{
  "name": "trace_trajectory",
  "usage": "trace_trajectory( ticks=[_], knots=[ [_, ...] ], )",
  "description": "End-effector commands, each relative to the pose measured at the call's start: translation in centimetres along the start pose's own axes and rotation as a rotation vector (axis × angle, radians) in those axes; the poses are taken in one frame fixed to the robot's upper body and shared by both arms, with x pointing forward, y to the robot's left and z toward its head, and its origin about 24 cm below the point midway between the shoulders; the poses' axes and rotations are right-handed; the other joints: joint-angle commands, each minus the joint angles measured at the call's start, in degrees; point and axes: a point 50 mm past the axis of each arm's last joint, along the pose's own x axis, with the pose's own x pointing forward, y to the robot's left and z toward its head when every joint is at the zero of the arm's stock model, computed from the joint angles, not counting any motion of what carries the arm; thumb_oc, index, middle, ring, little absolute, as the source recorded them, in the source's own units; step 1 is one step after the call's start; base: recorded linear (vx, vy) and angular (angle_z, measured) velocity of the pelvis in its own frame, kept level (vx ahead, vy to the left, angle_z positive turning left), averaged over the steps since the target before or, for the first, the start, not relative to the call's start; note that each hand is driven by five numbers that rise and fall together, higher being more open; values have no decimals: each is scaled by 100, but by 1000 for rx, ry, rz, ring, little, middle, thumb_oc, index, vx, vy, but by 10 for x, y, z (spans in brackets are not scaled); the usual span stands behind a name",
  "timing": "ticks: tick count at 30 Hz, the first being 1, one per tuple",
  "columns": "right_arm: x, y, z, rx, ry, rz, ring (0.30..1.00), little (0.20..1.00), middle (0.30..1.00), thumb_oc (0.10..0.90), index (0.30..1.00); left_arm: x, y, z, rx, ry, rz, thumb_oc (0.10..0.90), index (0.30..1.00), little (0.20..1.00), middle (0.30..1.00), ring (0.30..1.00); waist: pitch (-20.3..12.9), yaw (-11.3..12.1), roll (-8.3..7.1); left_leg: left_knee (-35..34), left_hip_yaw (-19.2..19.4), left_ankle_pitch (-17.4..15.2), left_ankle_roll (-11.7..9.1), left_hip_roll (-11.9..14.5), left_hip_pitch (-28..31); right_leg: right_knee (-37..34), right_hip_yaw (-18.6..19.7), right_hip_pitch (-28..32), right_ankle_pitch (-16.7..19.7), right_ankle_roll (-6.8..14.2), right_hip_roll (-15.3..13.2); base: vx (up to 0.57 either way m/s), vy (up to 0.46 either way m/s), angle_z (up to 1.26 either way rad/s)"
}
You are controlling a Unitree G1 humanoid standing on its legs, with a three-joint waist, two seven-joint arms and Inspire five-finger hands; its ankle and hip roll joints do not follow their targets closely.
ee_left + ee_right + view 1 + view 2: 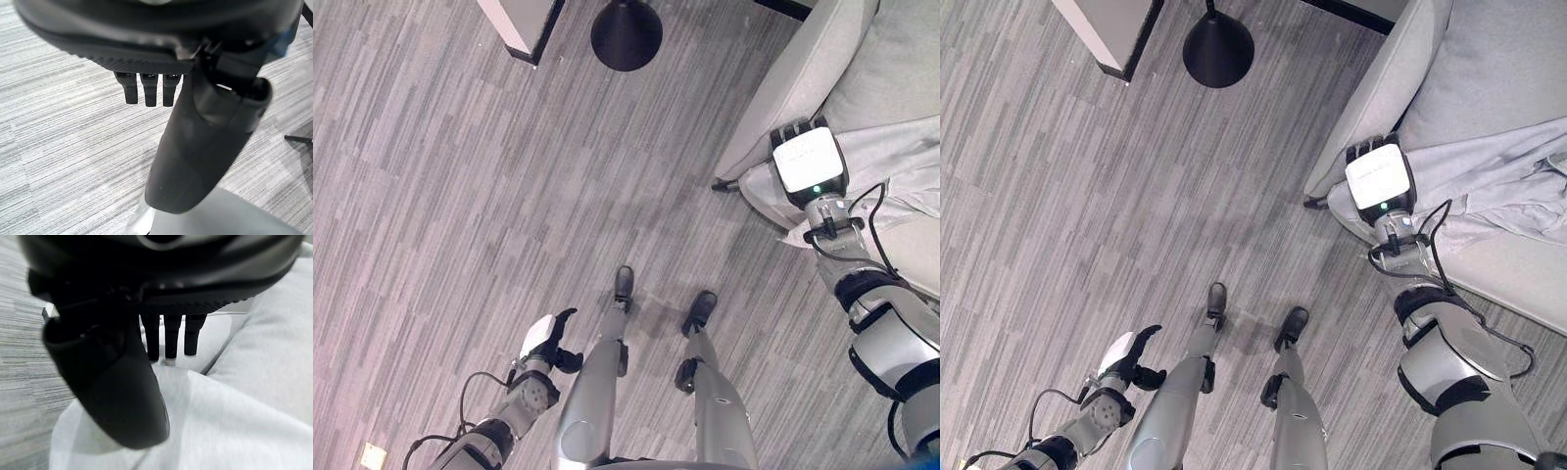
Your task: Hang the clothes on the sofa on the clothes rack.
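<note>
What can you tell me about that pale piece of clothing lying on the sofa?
The garment is a light grey, thin-looking fabric, crumpled with soft folds. It lies spread across the grey sofa seat, one end drooping over the front edge toward the floor. The robot's right hand is over that drooping end, fingers straight and pointing mostly forward over the cloth, not closed round it. Whether they touch it is unclear.

a living room or lounge: a grey sofa [1469,88] with pale clothes [1498,186] draped on its seat lies just beyond the right hand [1371,157], grey striped carpet [460,196] spreads under the left hand [553,338], and a black round stand base [626,34] sits well ahead by a white cabinet [524,24].
</note>
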Motion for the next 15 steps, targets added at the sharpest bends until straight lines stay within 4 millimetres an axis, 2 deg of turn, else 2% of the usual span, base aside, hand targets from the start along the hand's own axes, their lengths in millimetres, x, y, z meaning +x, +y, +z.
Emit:
trace_trajectory(
  ticks=[1,4,8,15],
  knots=[
    [-49,64,-18,-122,-13,531,300,300,300,400,300,15,27,10,97,-53,69,800,900,900,900,900,498,166,31,15,-243,-434,-47,-70,183,47,192,460,-231,40,-88,0,0,0],
    [-55,69,-23,-157,1,556,300,300,300,400,300,18,33,11,119,-56,97,800,900,900,900,900,526,175,69,15,-250,-435,-46,-81,218,47,206,491,-228,44,-95,-4,-5,3],
    [-54,68,-26,-183,1,555,300,300,300,400,300,22,41,17,132,-73,126,800,900,900,900,900,552,195,101,15,-236,-438,-50,-89,253,47,236,512,-220,50,-92,-10,-8,14],
    [-59,72,-27,-181,21,569,300,300,300,400,300,24,41,22,155,-96,123,800,900,900,900,900,543,195,122,15,-219,-441,-59,-84,319,47,252,572,-225,54,-89,-5,-6,2]
  ],
)
